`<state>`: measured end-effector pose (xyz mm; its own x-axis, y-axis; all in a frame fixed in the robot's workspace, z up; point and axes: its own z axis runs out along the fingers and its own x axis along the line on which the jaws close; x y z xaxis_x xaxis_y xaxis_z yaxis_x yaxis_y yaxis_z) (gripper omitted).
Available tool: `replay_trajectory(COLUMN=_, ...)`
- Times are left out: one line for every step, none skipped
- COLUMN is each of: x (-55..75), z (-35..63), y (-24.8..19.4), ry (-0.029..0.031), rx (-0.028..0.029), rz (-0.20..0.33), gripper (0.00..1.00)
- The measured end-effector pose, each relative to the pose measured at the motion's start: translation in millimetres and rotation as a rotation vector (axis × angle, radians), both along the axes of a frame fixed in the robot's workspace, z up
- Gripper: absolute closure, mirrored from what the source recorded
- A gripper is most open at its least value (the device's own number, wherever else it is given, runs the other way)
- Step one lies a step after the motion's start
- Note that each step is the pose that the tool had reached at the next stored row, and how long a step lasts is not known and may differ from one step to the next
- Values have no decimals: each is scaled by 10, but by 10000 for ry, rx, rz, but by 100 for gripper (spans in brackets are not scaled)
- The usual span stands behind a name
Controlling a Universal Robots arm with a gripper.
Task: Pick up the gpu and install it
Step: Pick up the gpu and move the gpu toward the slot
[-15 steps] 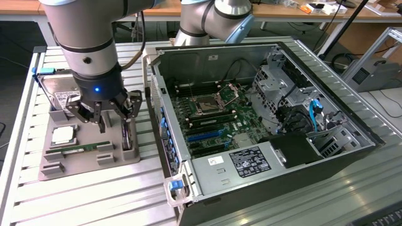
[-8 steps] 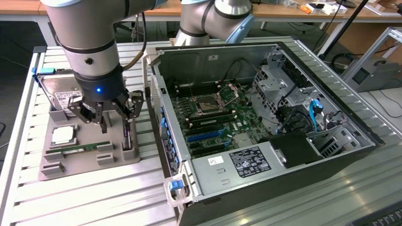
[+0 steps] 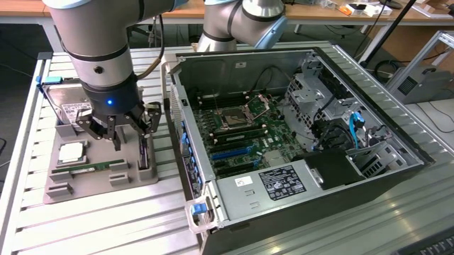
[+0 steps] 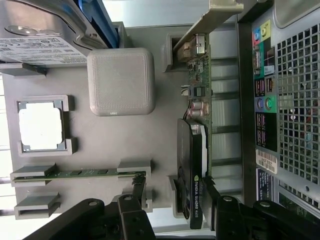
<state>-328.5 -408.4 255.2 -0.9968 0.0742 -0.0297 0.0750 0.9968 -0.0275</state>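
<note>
The gpu (image 3: 144, 153) stands on edge in a slot of the grey parts tray (image 3: 92, 185), on the side nearest the computer case. In the wrist view the gpu (image 4: 196, 150) shows its black cooler, green board and silver bracket. My gripper (image 3: 127, 133) hangs open just above the tray, over the card's end. In the wrist view the gripper (image 4: 172, 192) has its jaws wide apart. The card's near end lies between the two fingers, close to one fingertip (image 4: 210, 189). Nothing is held.
The tray also carries a silver hard drive (image 3: 67, 103), a processor chip (image 3: 71, 152) and a green memory stick (image 3: 92, 167). The open computer case (image 3: 298, 133) lies right beside the tray, motherboard exposed. A second arm's base stands behind the case.
</note>
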Motion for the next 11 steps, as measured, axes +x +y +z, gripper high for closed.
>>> replay_trajectory(x=0, z=-1, y=0, ry=-1, rx=0, rz=0, gripper=46)
replay_trajectory(x=0, z=-1, y=0, ry=-1, rx=1, rz=-1, gripper=46)
replay_trajectory(x=0, z=-1, y=0, ry=-2, rx=1, rz=0, gripper=46)
replay_trajectory(x=0, z=-1, y=0, ry=-2, rx=1, rz=0, gripper=46)
replay_trajectory(x=0, z=-1, y=0, ry=-2, rx=1, rz=-1, gripper=46)
replay_trajectory(x=0, z=3, y=0, ry=-4, rx=3, rz=-1, gripper=46)
replay_trajectory(x=0, z=9, y=0, ry=-4, rx=3, rz=-1, gripper=46)
replay_trajectory(x=0, z=28, y=0, ry=-4, rx=3, rz=0, gripper=46)
replay_trajectory(x=0, z=45, y=0, ry=-3, rx=2, rz=-1, gripper=46)
replay_trajectory(x=1, z=56, y=0, ry=-5, rx=3, rz=-1, gripper=46)
replay_trajectory(x=17, z=58, y=-1, ry=3, rx=1, rz=1, gripper=46)
